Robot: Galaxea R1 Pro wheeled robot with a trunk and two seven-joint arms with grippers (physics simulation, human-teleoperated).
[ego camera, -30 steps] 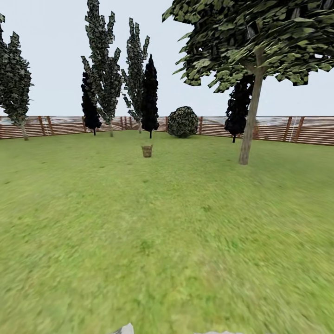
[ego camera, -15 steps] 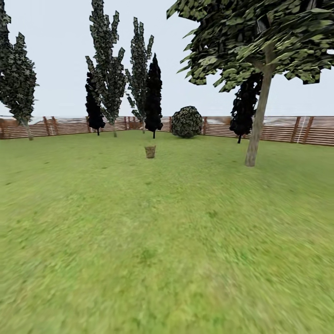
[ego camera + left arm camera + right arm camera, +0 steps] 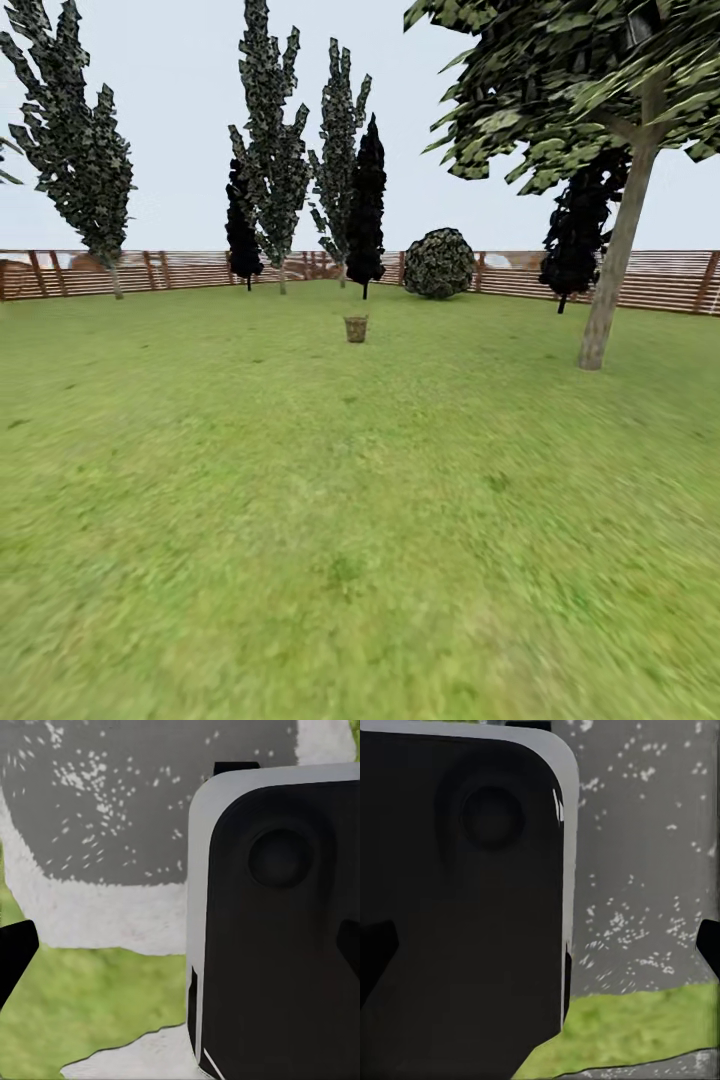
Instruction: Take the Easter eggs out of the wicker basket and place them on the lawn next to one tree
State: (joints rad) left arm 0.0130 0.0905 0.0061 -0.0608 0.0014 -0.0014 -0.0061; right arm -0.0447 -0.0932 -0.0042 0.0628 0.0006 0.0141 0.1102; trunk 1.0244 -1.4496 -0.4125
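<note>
Camera swung left since the earlier frames; wicker basket [image 3: 356, 329] and tree [image 3: 608, 300] now sit further right on the lawn [image 3: 300, 500]. Jaw state of both grippers: cannot tell.

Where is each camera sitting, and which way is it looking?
Head view: up on the robot's head, facing forward over the mottled green lawn to the small brown wicker basket, the grey-brown trunked tree and brown slatted fence.
Left wrist view: near the left gripper, facing a black, grey-edged robot panel, speckled grey surface and grass.
Right wrist view: near the right gripper, facing a similar black panel.
Shared: all three show grass.
</note>
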